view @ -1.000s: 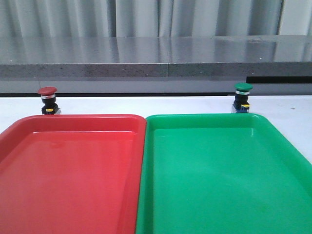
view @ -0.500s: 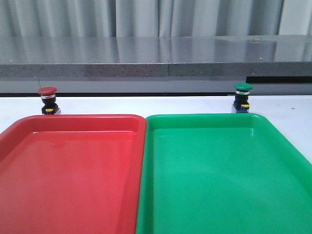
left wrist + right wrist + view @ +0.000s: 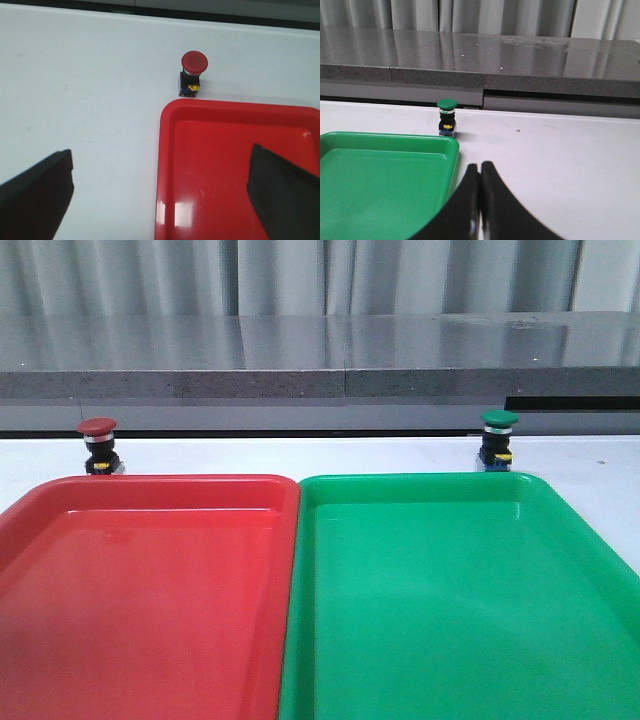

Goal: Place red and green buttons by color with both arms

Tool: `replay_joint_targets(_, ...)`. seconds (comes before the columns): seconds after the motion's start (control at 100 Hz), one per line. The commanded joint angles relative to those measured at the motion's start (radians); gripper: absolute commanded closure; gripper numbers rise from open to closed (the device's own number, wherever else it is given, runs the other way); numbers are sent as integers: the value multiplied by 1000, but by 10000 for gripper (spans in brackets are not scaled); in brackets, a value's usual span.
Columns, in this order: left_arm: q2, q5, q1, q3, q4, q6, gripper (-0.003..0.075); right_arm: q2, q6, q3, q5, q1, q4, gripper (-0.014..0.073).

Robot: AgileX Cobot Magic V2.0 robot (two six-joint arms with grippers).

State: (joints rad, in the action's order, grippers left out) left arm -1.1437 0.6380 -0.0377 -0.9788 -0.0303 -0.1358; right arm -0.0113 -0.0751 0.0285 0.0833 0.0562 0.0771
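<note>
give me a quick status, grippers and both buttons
Left gripper open, empty; right gripper shut, empty. Red button upright on table behind red tray; green button behind green tray. Nothing in the way.

Dark red-capped button (image 3: 98, 446), dark green-capped button (image 3: 498, 439), glossy red tray (image 3: 140, 590), green tray (image 3: 450, 590), white table (image 3: 90, 90), speckled grey ledge (image 3: 320, 355)

You are looking at the red button (image 3: 98, 446) standing upright on the white table, just beyond the far left corner of the red tray (image 3: 150, 590), its dark red mushroom cap sitting over a silver ring and a black body with a yellow mark. The green button (image 3: 498, 439) is standing upright too, far right, just behind the green tray's (image 3: 450, 600) far edge, built the same under a dark green cap.
</note>
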Motion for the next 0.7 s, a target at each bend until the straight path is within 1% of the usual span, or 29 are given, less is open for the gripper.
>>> replay_joint_targets(0.0,-71,-90,-3,-93,-8,-2,68,-19,8,-16,-83,-7,2,661)
replay_joint_targets(0.09,-161,-93,-20,-164,-8,0,68,-19,8,-16,-83,-7,2,661)
replay_joint_targets(0.33,-387,-88,-109,-355,-2,18,68,-19,8,-16,-83,-7,2,661)
replay_joint_targets(0.54,-558,-84,-116,-489,-2,16,68,-19,8,-16,-83,-7,2,661)
replay_joint_targets(0.69,-655,-84,-116,-552,-2,16,68,-19,8,-16,-83,-7,2,661)
